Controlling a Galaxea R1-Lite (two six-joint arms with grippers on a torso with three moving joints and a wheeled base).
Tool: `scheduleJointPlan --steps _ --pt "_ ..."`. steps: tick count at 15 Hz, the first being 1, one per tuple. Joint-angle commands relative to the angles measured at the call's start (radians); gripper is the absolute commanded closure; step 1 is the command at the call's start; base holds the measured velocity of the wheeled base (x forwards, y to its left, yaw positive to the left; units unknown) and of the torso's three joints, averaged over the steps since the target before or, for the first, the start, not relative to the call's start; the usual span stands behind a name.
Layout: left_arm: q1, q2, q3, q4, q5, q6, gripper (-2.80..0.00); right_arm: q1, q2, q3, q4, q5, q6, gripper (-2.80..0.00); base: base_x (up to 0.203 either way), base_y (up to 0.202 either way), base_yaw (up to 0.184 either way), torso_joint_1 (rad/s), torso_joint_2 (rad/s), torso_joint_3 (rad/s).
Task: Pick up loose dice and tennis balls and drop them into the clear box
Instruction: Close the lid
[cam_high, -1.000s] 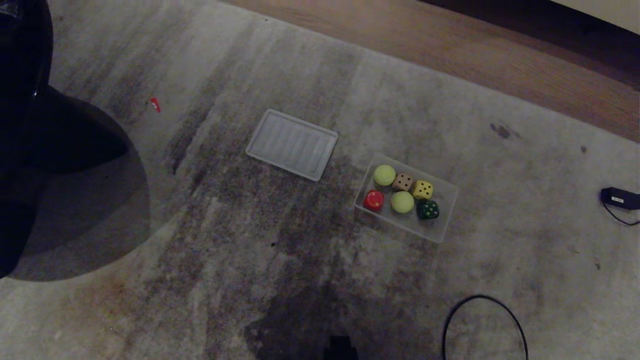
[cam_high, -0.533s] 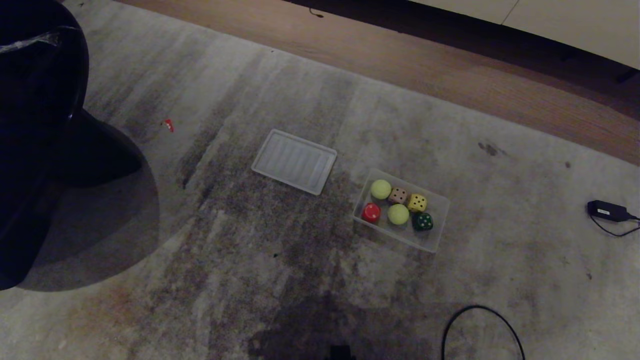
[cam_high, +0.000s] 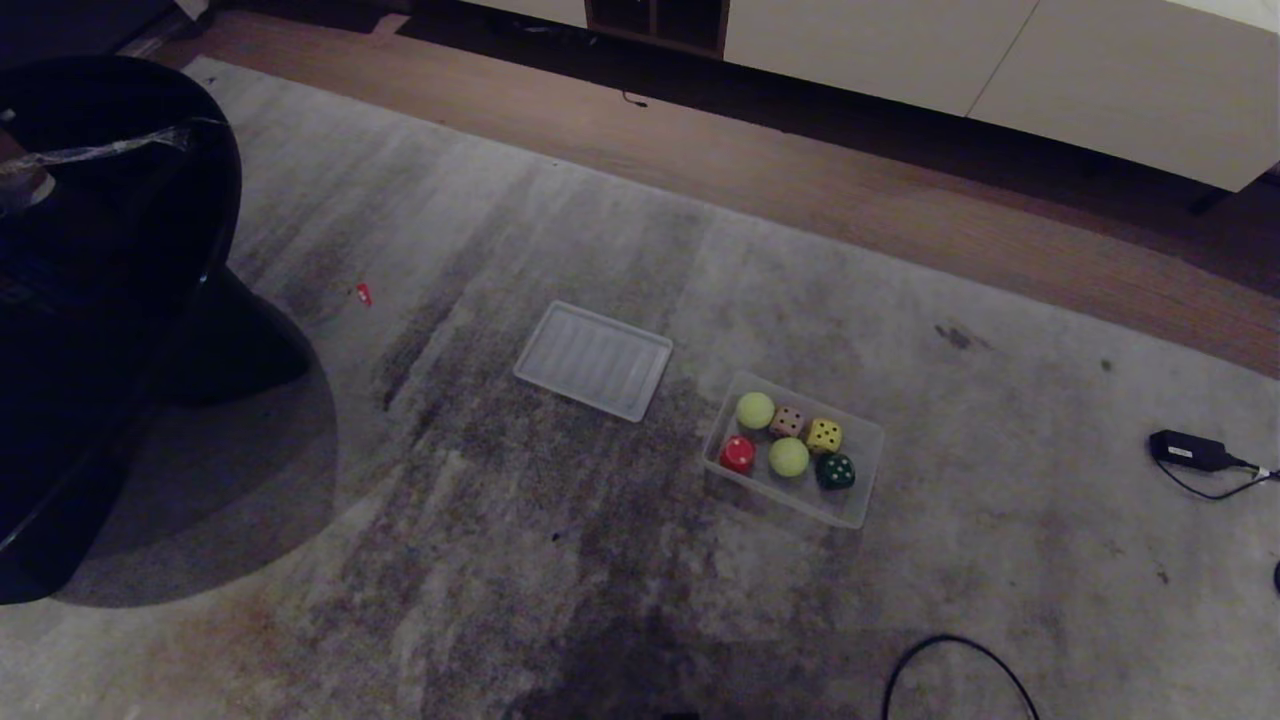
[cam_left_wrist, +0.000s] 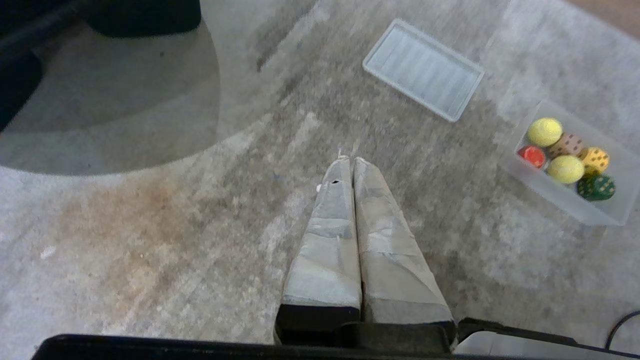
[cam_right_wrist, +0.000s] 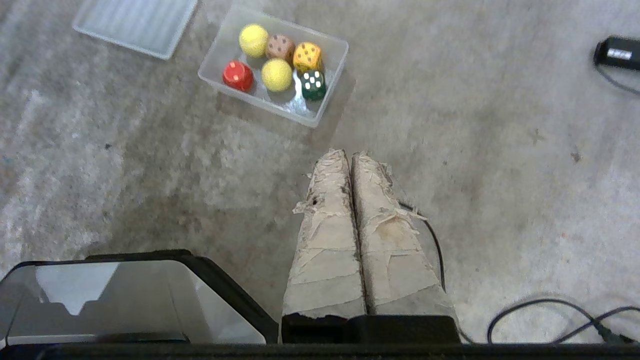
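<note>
- You have the clear box (cam_high: 862, 470) on the grey rug (cam_high: 500, 520), toward the rug's right half and well short of its far edge along the wooden floor (cam_high: 900, 190)
- Inside the box, at the end nearest the lid: the beige die (cam_high: 787, 422) sits between one tennis ball (cam_high: 755, 410) and the yellow die (cam_high: 824, 435); second tennis ball (cam_high: 788, 456) lies in the nearer row between the red piece (cam_high: 738, 453) and the dark green die (cam_high: 834, 471)
- The box's other end is bare plastic
- Ribbed lid (cam_high: 594, 359) lies flat on the rug just left of the box, apart from it
- Left gripper (cam_left_wrist: 350, 161): your wrist view shows its taped fingers pressed together, nothing between them, hanging above bare rug, well away from box and lid
- Right gripper (cam_right_wrist: 348, 154): fingers likewise pressed together and empty, above the rug, near the box's near side
- Neither arm shows in the head view
- Black rounded furniture (cam_high: 110, 250) stands at the rug's left edge; a black adapter (cam_high: 1188, 450) with cord lies near the right edge; a black cable loop (cam_high: 950, 660) at the near edge
</note>
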Motion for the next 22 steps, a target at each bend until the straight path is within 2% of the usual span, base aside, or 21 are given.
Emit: scheduleJointPlan --steps 1,22 --pt "0.0 0.002 0.002 0.0 0.001 -0.001 0.0 0.0 0.002 0.0 0.001 0.0 0.001 0.0 0.0 0.0 0.0 0.004 0.0 0.215" --pt "0.0 0.002 0.002 0.0 0.001 -0.003 0.0 0.0 0.002 0.0 0.001 0.0 -0.002 0.0 0.0 0.0 0.0 0.002 0.0 0.202"
